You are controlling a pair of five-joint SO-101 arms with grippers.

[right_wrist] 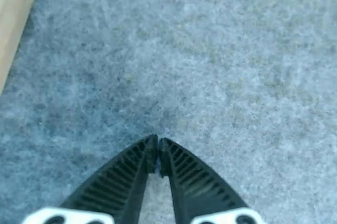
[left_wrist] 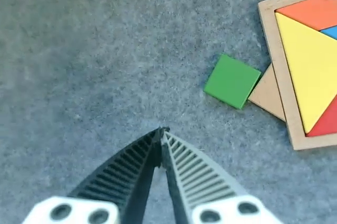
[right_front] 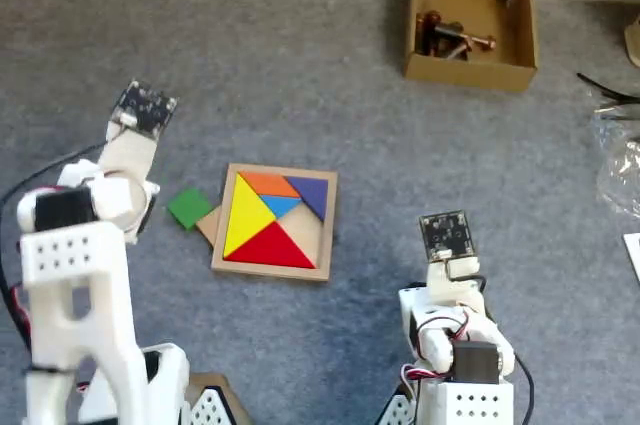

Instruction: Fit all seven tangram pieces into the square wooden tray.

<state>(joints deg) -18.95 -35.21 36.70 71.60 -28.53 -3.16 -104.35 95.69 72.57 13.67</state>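
Note:
The square wooden tray (right_front: 330, 225) lies mid-table holding an orange, a yellow, a red, a light blue and a dark blue piece. Its lower right corner shows bare wood. A green square piece (right_front: 188, 209) lies on the carpet just left of the tray, and a tan triangle (right_front: 209, 224) lies between it and the tray's left rim. In the left wrist view the green square (left_wrist: 232, 81) and tan triangle (left_wrist: 268, 94) lie ahead of my left gripper (left_wrist: 161, 132), which is shut and empty. My right gripper (right_wrist: 157, 140) is shut over bare carpet, right of the tray's edge (right_wrist: 13, 23).
A cardboard box (right_front: 470, 63) with small metal parts stands at the back right. Plastic wrapping and cables (right_front: 618, 135) lie at the right edge. The left arm (right_front: 120, 185) stands left of the green square, the right arm (right_front: 450, 275) at the front right.

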